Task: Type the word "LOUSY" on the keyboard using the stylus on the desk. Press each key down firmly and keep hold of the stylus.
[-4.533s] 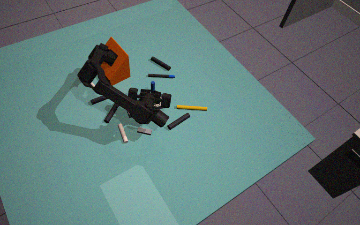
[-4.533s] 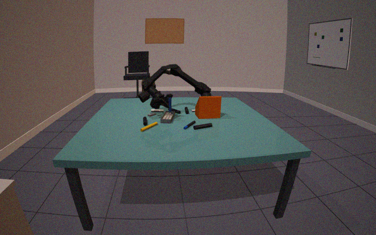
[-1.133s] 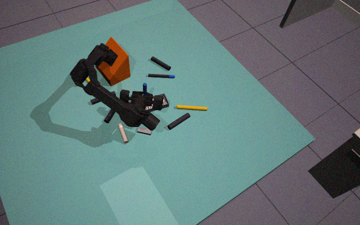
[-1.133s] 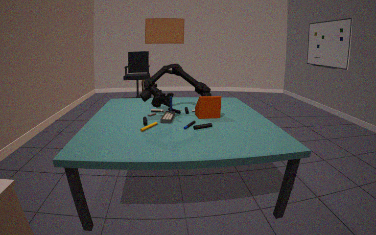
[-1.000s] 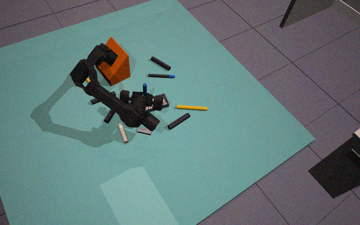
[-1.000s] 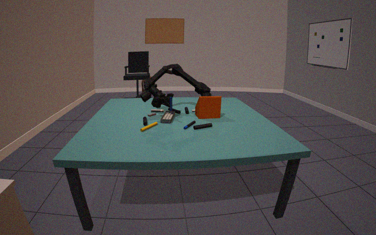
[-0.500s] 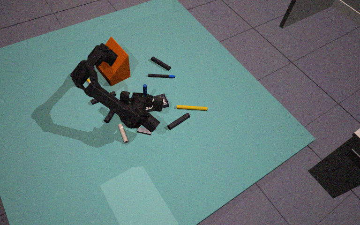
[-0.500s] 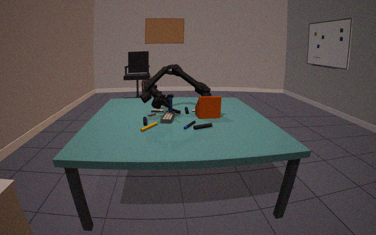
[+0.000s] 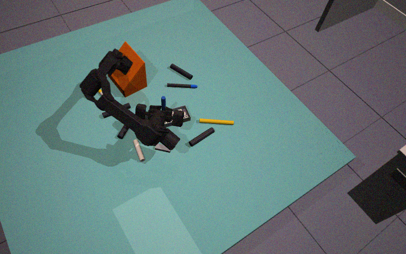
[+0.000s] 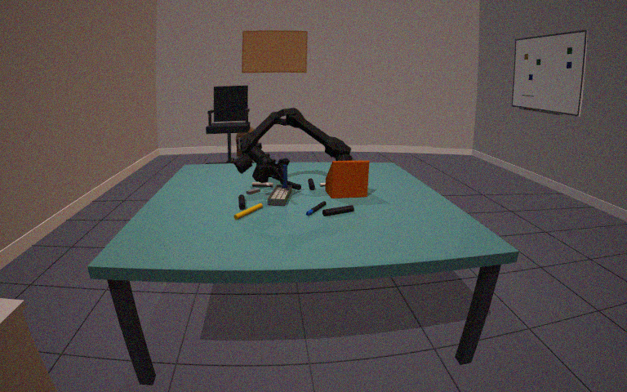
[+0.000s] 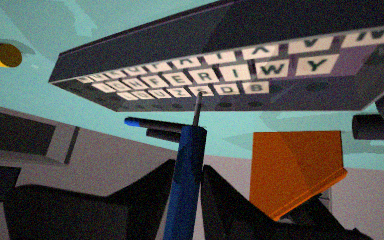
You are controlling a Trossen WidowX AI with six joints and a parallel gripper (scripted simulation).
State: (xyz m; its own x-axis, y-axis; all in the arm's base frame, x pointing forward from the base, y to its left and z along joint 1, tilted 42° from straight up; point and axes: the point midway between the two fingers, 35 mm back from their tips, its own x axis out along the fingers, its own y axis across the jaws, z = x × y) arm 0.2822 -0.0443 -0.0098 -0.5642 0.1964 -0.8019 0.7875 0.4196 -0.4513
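So I've got the gripper [image 11: 192, 172] clamped on the blue stylus [image 11: 186, 185], held pretty much upright, thin dark tip pointing at the keyboard [image 11: 220, 75]. From the wrist view the tip sits right at the bottom row of keys, about at the key just left of the one that reads "D". Can't tell whether it's actually pressing or just touching, but many of the letters are clear enough to read.

The keyboard sits roughly mid-table [image 10: 415, 240], and from the top view the arm [image 9: 125, 115] covers nearly all of it, only one corner pokes out.

Lots of clutter around it:
- orange box [image 9: 131, 71] next to the arm's base, well clear of the keys
- dark pen with a blue tip [image 9: 182, 85] lying flat between box and keyboard, also shows just behind the stylus in the wrist view
- black cylinder [image 9: 181, 71] past that pen
- yellow pen [image 9: 216, 121] just beside the keyboard's far end
- another black cylinder [image 9: 201, 136] near it
- white cylinder [image 9: 138, 150] and a small grey wedge [image 9: 162, 146] close by the wrist
- two more dark sticks [image 9: 122, 132] half hidden under the forearm

Nothing lies on the keys themselves as far as I can see
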